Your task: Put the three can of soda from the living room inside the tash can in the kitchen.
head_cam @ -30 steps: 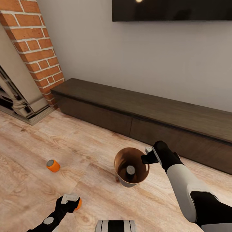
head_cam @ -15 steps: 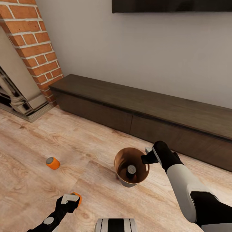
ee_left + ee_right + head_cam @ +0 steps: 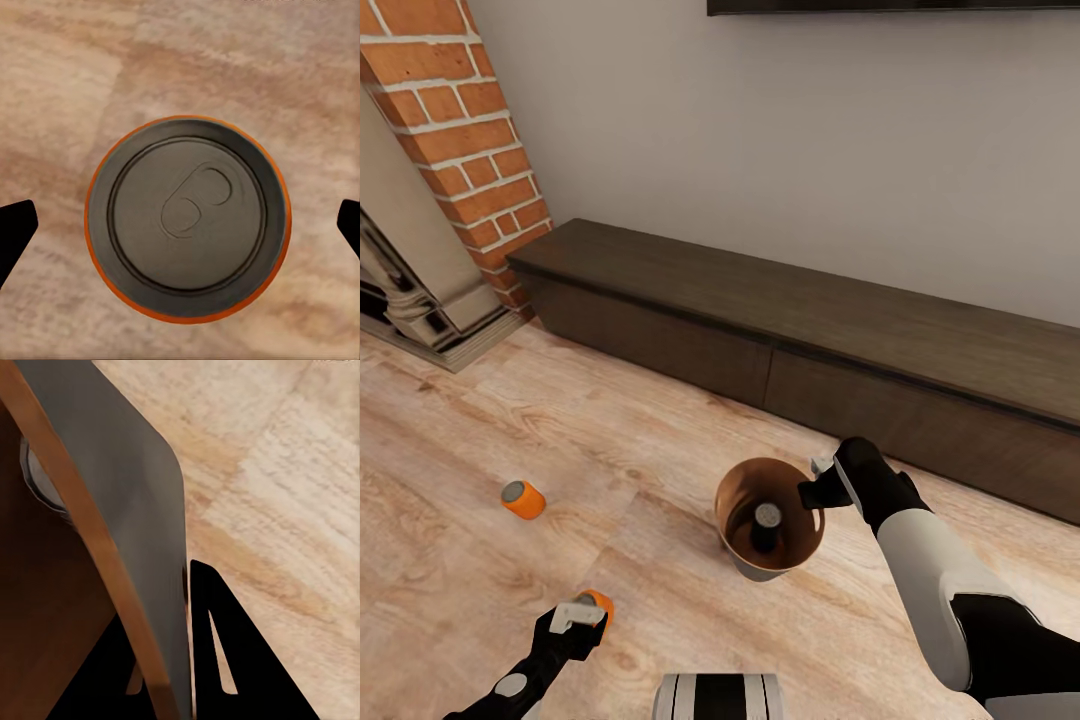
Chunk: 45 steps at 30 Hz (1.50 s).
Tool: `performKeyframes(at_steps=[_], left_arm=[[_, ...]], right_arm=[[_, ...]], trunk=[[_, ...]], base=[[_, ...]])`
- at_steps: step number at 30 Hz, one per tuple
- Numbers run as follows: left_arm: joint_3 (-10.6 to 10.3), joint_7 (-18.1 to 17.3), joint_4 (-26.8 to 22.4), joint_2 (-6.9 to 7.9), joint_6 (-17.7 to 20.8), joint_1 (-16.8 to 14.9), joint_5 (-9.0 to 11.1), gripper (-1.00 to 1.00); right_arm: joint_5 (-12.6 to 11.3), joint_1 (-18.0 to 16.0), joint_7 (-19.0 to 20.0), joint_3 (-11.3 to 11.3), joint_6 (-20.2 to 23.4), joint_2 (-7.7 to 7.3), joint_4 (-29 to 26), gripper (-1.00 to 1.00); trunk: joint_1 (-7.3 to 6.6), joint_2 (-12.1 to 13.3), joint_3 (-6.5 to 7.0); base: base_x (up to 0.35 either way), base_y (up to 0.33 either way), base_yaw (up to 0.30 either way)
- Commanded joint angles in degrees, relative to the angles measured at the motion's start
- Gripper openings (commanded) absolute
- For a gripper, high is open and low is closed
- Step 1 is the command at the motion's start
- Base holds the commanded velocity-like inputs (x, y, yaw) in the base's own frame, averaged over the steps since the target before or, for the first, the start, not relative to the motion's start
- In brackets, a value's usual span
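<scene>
A pale grey trash can point(image 3: 760, 565) with a coppery inside stands on the wood floor, a dark soda can point(image 3: 766, 522) upright in it. My right gripper point(image 3: 815, 492) is shut on its rim; the bin wall point(image 3: 127, 510) runs between the fingers point(image 3: 217, 645). An orange soda can point(image 3: 523, 498) stands upright to the left. A second orange can point(image 3: 598, 603) stands upright under my left gripper point(image 3: 575, 615). From the left wrist, its grey top point(image 3: 187, 219) sits centred between the wide-open fingertips point(image 3: 15, 232), which do not touch it.
A long dark wood TV cabinet point(image 3: 810, 330) runs along the grey wall behind the bin. A red brick fireplace point(image 3: 460, 130) with a stone surround stands at the left. Light plank floor point(image 3: 660, 440) spreads between them.
The whole view has shifted, so floor, cabinet and cans sit a little higher in the picture. Both arms hold their poses; the bin stays in the right gripper.
</scene>
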Motion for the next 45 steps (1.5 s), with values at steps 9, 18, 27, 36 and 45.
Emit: performKeyframes(at_steps=[9, 18, 27, 36, 45], left_arm=[[0.07, 0.08, -0.02, 0.00, 0.01, 0.01, 0.04, 1.00], [0.08, 0.15, -0.01, 0.00, 0.24, -0.02, 0.08, 1.00], [0.09, 0.17, -0.02, 0.00, 0.13, 0.01, 0.09, 1.00], [0.09, 0.17, -0.02, 0.00, 0.15, -0.01, 0.09, 1.00], [0.04, 0.17, -0.02, 0.00, 0.09, 0.02, 0.03, 1.00]], right_arm=[[-1.74, -0.02, 0.40, 0.00, 0.30, 0.04, -0.03, -1.00], [-1.74, 0.01, 0.40, 0.00, 0.30, 0.08, -0.02, -1.00], [-1.74, -0.01, 0.40, 0.00, 0.30, 0.10, -0.07, -1.00], [-1.74, 0.01, 0.40, 0.00, 0.30, 0.11, -0.08, -1.00], [-1.74, 0.01, 0.40, 0.00, 0.30, 0.09, -0.08, -1.00]], trunk=[[-0.01, 0.00, 0.00], [-0.01, 0.00, 0.00], [0.05, -0.03, -0.44], [0.07, -0.04, -0.66], [0.07, -0.04, -0.66]], base=[[0.002, 0.000, 0.000], [0.162, 0.000, 0.000], [0.023, 0.000, 0.000], [0.001, 0.000, 0.000], [0.000, 0.000, 0.000]])
